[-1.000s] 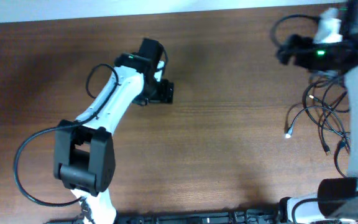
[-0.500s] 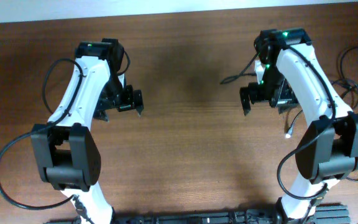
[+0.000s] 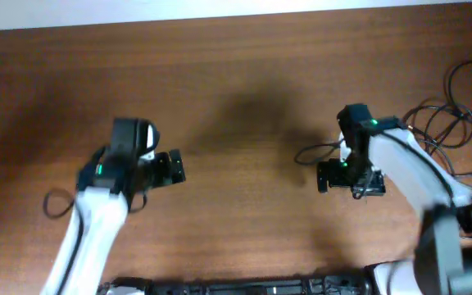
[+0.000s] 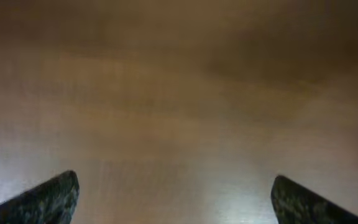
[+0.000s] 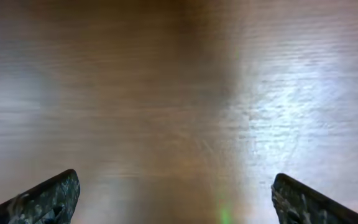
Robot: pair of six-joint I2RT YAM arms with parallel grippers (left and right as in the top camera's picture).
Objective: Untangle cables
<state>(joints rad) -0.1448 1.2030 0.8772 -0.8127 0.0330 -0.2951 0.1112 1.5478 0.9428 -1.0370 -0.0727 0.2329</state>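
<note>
The cables [image 3: 451, 123] lie in a tangle of thin black loops at the table's right edge, seen only in the overhead view. My right gripper [image 3: 324, 176] hovers left of them, close by, pointing almost straight down. Its fingers [image 5: 48, 199] stand wide open over bare wood in the right wrist view, around my right gripper [image 5: 176, 180]. My left gripper [image 3: 176, 166] is at the left-centre, facing right and far from the cables. In the left wrist view my left gripper [image 4: 174, 183] is open, with only wood between its fingers [image 4: 303, 202].
The brown wooden table [image 3: 244, 74] fills the view, with a white wall strip along its far edge. A thin black cord [image 3: 308, 152] curls beside the right wrist. A black rail [image 3: 244, 287] runs along the front edge between the arm bases.
Both arms have swung toward the front of the table, the left one lower and the right one down and slightly left. Both grippers stay open and empty.
</note>
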